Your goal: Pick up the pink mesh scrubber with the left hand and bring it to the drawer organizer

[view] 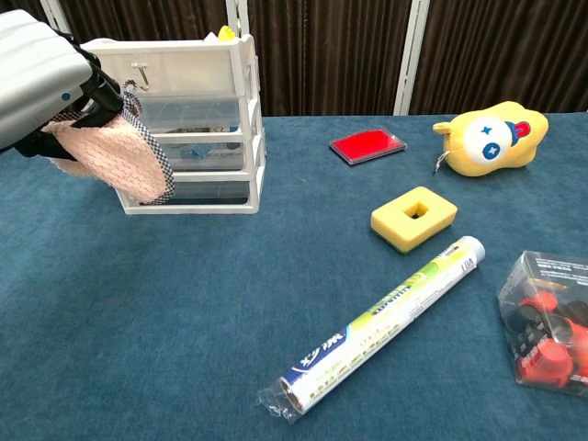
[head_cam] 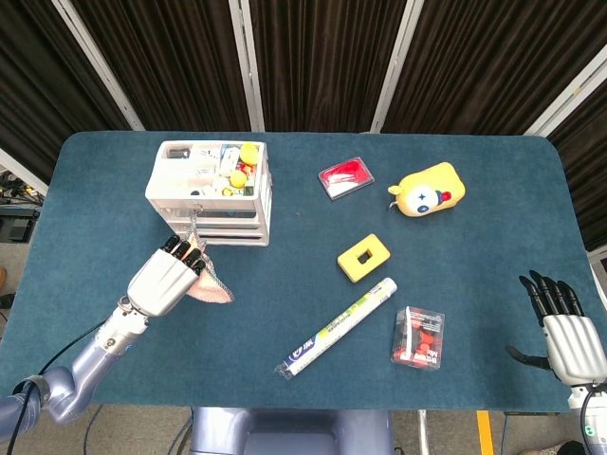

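While the left hand grips the scrubber just before the organizer, fingers curled round its top edge, it droops: soft, light, best bunched; right hand idle, fingers spread

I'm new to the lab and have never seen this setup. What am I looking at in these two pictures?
It is a two-armed robot with human-like hands at a blue table. One picture looks down from its head, the other looks forward from its chest.

The left hand holds a pink mesh scrubber in front of a white drawer organizer. The right hand hovers open at the table's right edge, holding nothing.

Also on the table: a red flat case, a yellow plush toy, a yellow block with a hole, a rolled tube in plastic wrap and a clear box of red pieces.
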